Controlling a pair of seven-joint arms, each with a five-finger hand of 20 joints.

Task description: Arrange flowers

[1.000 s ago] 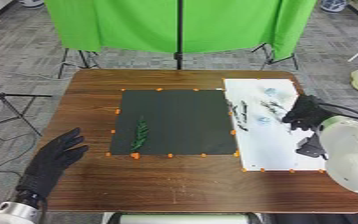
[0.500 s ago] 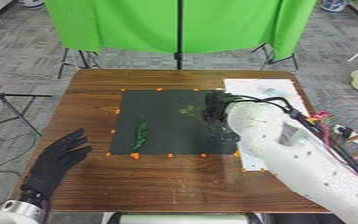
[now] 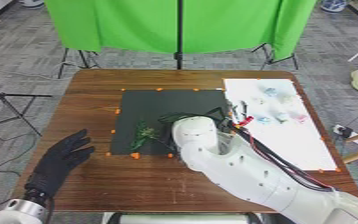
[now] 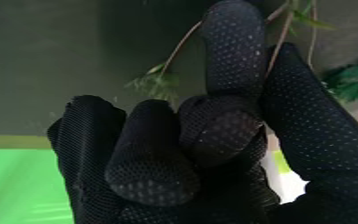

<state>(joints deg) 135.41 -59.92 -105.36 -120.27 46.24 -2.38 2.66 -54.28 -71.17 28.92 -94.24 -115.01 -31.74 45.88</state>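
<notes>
Likely step: set the sprig (image 4: 158, 82) down by the fern leaf (image 3: 139, 143) on the black sheet (image 3: 158, 102). Get the stem bases lined up with the fern's base first, then lower until stems touch the sheet, then let go. Keep the pinch light, stems look thin and may roll or twist. Open only a little and lift straight up; loose foliage could snag on the glove fabric and drag the fern along. Don't press down on the fern while placing. Right hand (image 4: 233, 55) is narrow, thumb and fingers pinching the sprig's stems, with leafy ends hanging out to the side. It's over the black sheet, just beside the fern. Right arm comes in from the bottom right corner, angled across the counter (image 3: 140, 192), forearm over the sheet's near right part. Left hand (image 3: 58, 156) is empty, fingers relaxed and spread, off the sheet's left side. Pale blooms (image 3: 264, 120) and dark stems (image 3: 238, 107) lie on the white sheet (image 3: 300, 150) at right. My read: arrangement is at an early stage, blooms probably go on later.
</notes>
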